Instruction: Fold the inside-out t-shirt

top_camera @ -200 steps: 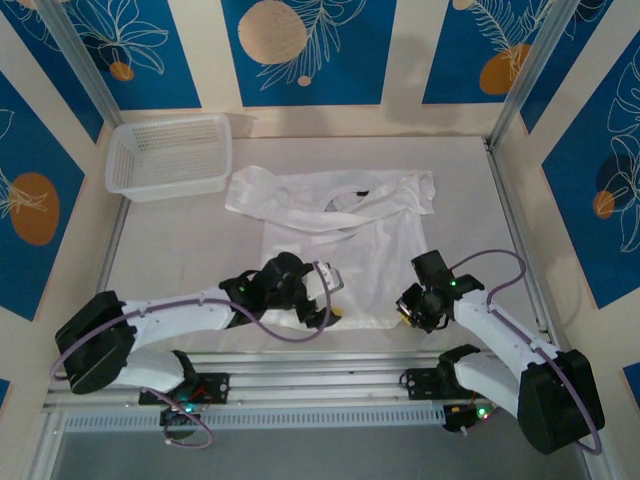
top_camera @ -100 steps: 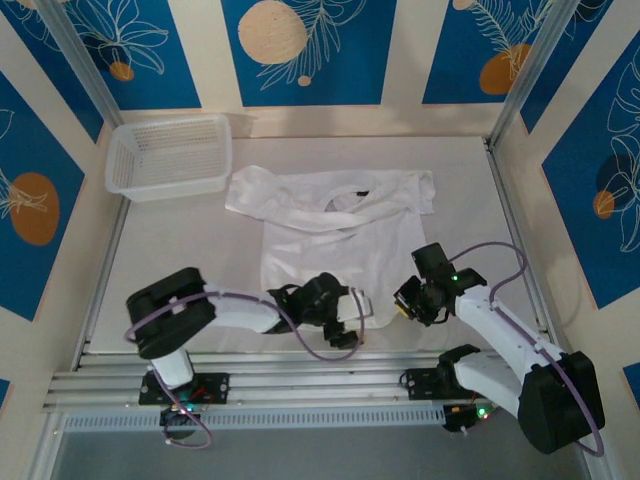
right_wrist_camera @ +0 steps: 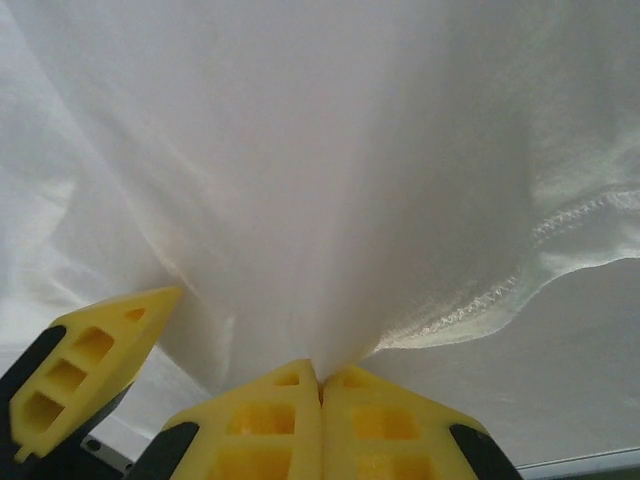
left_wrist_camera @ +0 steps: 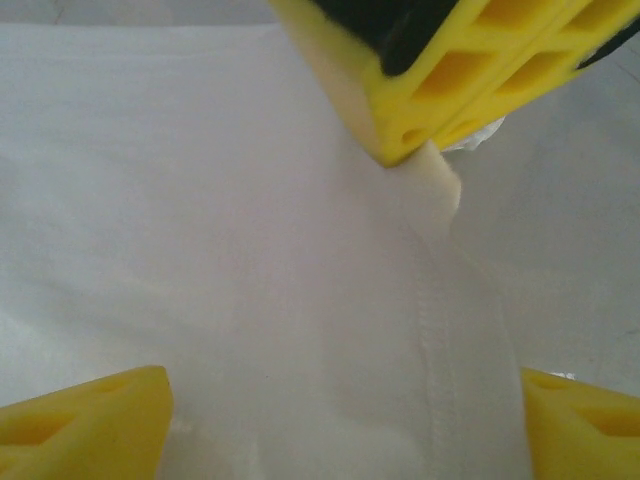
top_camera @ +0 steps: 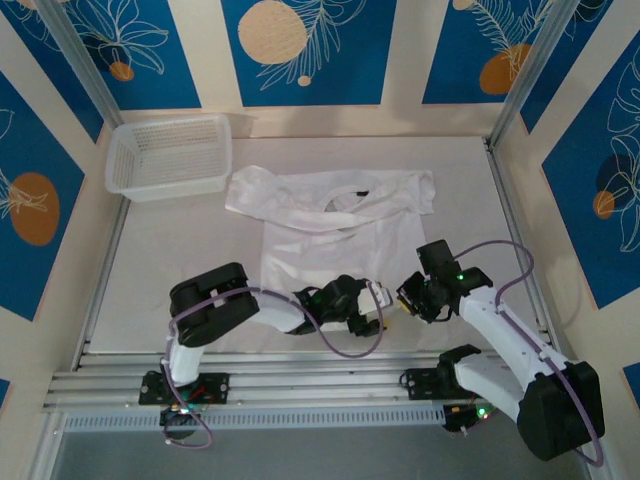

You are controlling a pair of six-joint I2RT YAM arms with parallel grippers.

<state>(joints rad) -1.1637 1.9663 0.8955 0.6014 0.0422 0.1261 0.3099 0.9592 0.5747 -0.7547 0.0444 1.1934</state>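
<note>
Currently, t-shirt [top_camera: 322,250] hem in R hand [right_wrist_camera: 320,382], under L hand [left_wrist_camera: 340,405]

arms [top_camera: 505,338]: white shells, black joints | cables [top_camera: 500,249]: thin, purple | fingers [right_wrist_camera: 290,425]: yellow, wedge-shaped, ribbed cut-outs

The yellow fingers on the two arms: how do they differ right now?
The left fingers stand wide apart; the right fingers are pressed shut. The right fingers pinch the t-shirt at its hem; the left fingers hold nothing, cloth lying between them. Both are yellow, at the shirt's near edge.
</note>
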